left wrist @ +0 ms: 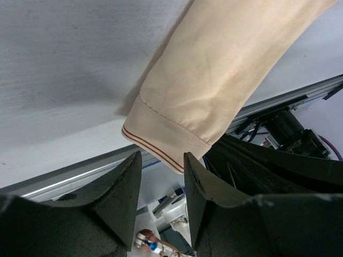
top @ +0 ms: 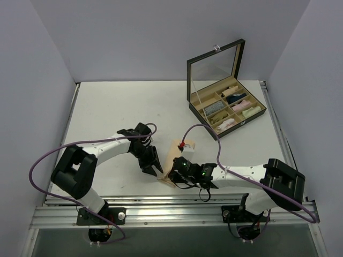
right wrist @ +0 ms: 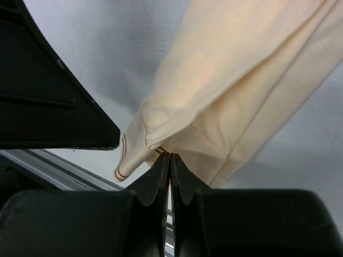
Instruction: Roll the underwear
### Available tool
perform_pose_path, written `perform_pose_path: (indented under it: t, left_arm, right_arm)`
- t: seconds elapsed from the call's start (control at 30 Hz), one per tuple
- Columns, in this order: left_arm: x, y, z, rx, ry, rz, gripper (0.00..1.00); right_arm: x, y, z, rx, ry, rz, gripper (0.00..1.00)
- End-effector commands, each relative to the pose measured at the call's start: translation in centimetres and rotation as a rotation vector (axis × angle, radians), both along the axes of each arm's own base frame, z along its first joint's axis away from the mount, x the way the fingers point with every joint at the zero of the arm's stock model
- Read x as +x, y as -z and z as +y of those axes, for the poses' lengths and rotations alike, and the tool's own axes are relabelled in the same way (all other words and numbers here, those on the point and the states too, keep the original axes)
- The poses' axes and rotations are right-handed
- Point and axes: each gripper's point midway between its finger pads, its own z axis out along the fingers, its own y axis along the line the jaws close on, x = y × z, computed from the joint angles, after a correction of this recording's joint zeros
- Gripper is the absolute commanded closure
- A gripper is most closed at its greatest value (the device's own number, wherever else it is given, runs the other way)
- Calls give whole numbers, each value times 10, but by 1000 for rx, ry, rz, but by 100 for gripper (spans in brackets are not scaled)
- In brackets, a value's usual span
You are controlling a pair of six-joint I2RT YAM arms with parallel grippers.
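Thin pale peach-beige cloth underwear (left wrist: 214, 80): soft, matt, 2 brown stitched hem lines. Flat white table (left wrist: 64, 64): matt, finely grained.

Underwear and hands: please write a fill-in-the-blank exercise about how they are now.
1. The right hand is ___ on the underwear.
2. The left hand is ___, holding nothing.
3. The cloth rolls lie in a ___ with a raised lid.
Missing words: shut; open; box.
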Motion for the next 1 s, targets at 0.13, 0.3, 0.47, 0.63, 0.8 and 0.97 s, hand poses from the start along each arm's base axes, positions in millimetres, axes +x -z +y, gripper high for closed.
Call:
perform_pose_path:
  t: [0.13,0.3,0.47,0.63,0.8,0.97]
  left_arm:
    - [-14,-13,-9,-39,9,14,55]
    - [-18,-19,-14,-45,16,19,55]
    - [-22,-23,-14,-13,41,10,55]
    - [-28,-21,-14,18,69,27,55]
    - [-29,-15,-23,19,79,31,55]
    - [-27,-22,-28,24,87,18,56]
  right_arm:
    - [0,5,18,113,-8,0,100]
    - [-1,20,16,98,-1,16,100]
    - [0,24,14,85,5,17,100]
    - [0,26,12,82,11,17,100]
    - [-2,30,10,82,13,20,100]
    - [-2,31,9,81,17,21,100]
